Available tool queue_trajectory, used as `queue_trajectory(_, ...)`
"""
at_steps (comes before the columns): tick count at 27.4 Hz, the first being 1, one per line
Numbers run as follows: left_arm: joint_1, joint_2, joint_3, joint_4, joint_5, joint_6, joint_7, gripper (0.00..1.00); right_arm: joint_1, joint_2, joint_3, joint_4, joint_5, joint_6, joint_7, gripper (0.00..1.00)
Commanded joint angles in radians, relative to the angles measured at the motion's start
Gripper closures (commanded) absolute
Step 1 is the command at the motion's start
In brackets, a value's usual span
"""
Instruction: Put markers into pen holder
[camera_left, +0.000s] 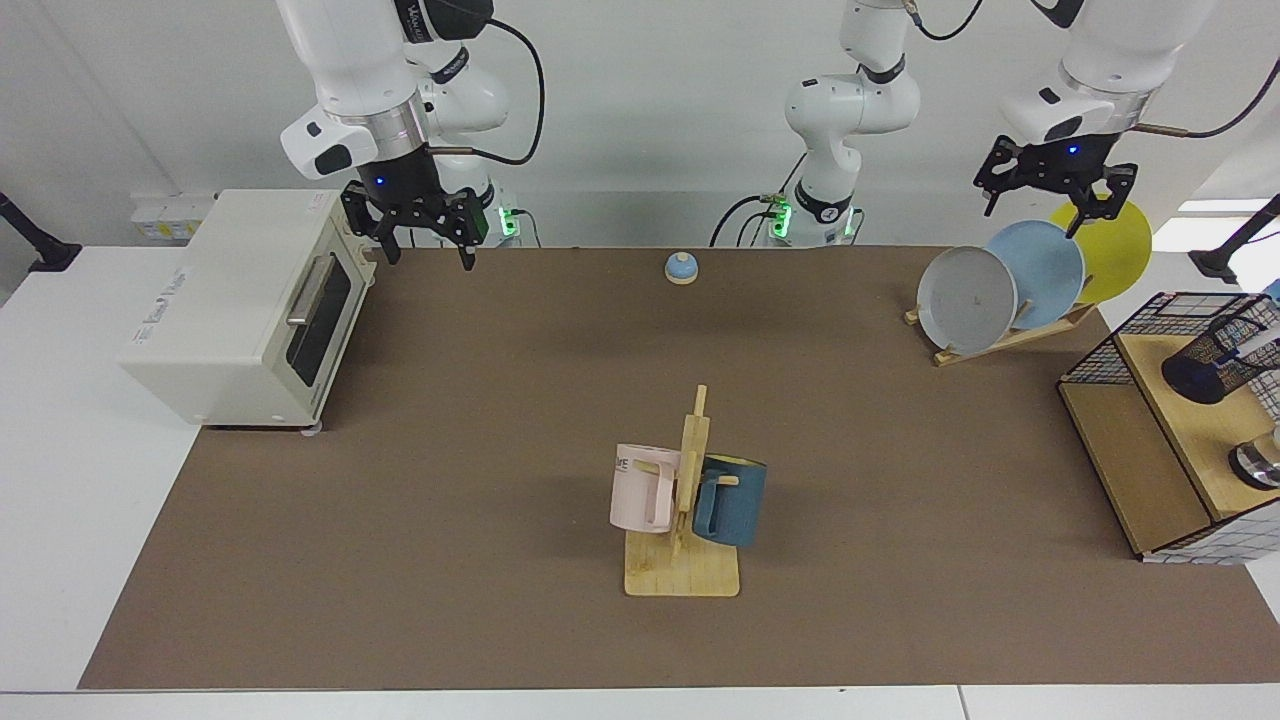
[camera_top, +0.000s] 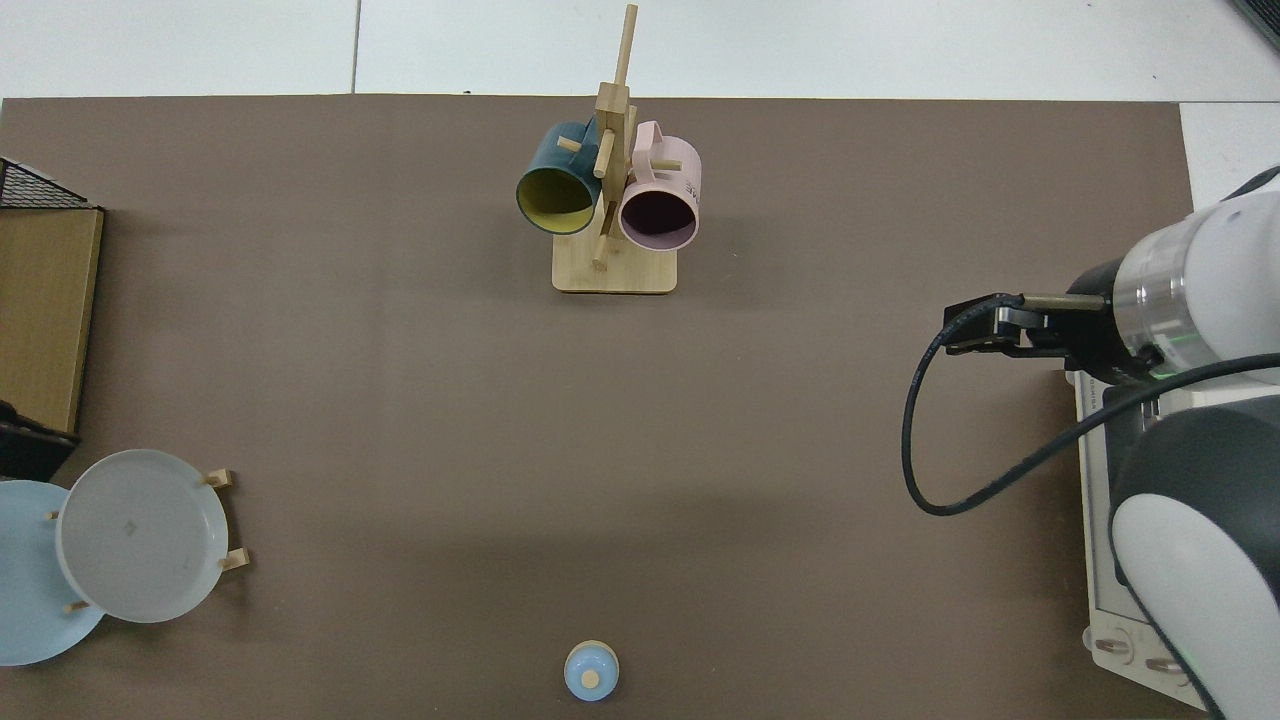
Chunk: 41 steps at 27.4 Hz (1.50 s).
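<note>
The pen holder (camera_left: 1214, 354), a black mesh cup, stands on the wooden shelf at the far right of the facing view. A white marker (camera_left: 1257, 344) leans inside it, its barrel showing at the rim. My left gripper (camera_left: 1052, 196) hangs open and empty above the plate rack, well away from the holder. Beside the toaster oven at the back, my right gripper (camera_left: 421, 238) waits open and empty. It also shows at the right of the top view (camera_top: 985, 328). Holder and marker lie outside the top view.
A wire basket (camera_left: 1100, 345) encloses the wooden shelf (camera_left: 1190, 430), with a shiny metal object (camera_left: 1258, 464) on it. Grey, blue and yellow plates (camera_left: 967, 298) stand in a rack. A mug tree (camera_left: 684, 500) with two mugs, a blue bell (camera_left: 681, 267) and a toaster oven (camera_left: 240, 305) share the brown mat.
</note>
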Motion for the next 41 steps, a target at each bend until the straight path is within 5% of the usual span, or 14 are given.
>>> queue_trajectory(1,-0.002,-0.013,-0.007,0.000,-0.083,-0.014,-0.134,0.00,-0.015,-0.007,0.009,-0.015,0.014,0.025,0.005,0.00)
queue_trajectory(22,0.001,0.114,-0.006,0.209,-0.163,-0.110,-0.359,0.00,-0.015,-0.007,0.009,-0.015,0.015,0.025,0.003,0.00)
queue_trajectory(41,-0.002,0.088,-0.012,0.197,-0.154,-0.098,-0.350,0.00,-0.015,-0.007,0.009,-0.015,0.014,0.025,0.005,0.00)
